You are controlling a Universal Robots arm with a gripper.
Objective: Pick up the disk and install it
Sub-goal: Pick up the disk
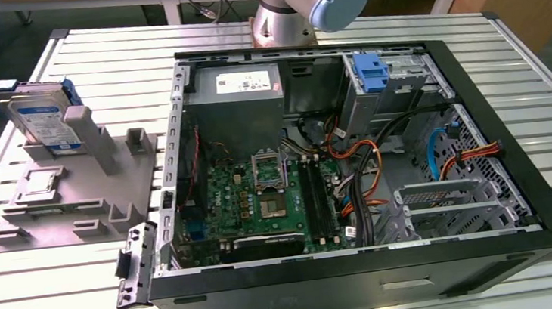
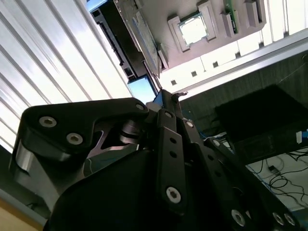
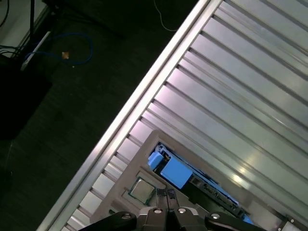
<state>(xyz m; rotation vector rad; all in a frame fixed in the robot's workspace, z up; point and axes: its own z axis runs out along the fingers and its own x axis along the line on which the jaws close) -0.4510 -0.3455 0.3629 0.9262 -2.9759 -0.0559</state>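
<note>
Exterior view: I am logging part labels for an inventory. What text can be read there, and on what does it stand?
No text can be read.
White-and-blue label on the disk: print too small to read.
White sticker on the power supply box: print too small to read.
Motherboard: markings too small to read.

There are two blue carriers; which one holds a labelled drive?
The disk, standing on edge in the grey stand outside the computer case. The other blue carrier sits inside it.
</note>
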